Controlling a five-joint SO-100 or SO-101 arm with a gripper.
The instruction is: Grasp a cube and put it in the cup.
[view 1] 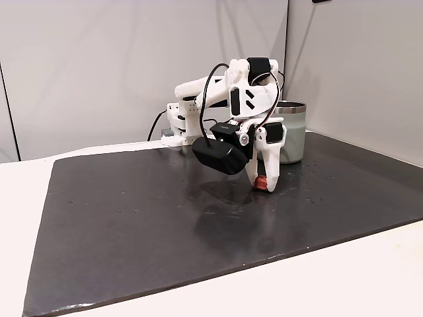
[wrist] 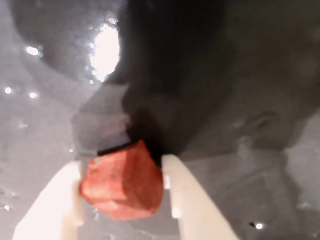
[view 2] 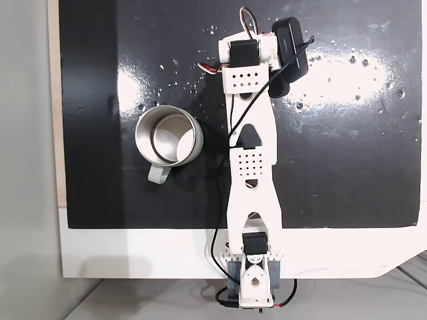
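Note:
In the wrist view the reddish-brown cube sits between my two white fingers, and the gripper is shut on it. The fixed side view shows the cube at the tips of the gripper, right at the black mat; I cannot tell whether it touches. The cup, pale grey-green with a steel rim, stands just behind the arm, to the right. From above, the cup stands upright and looks empty, with a small handle pointing toward the robot's base. It stands left of the arm.
A black mat covers the white table, with open room to the left and front in the side view. The arm's base is clamped at the table edge. A black camera housing juts from the wrist. Grey walls stand behind.

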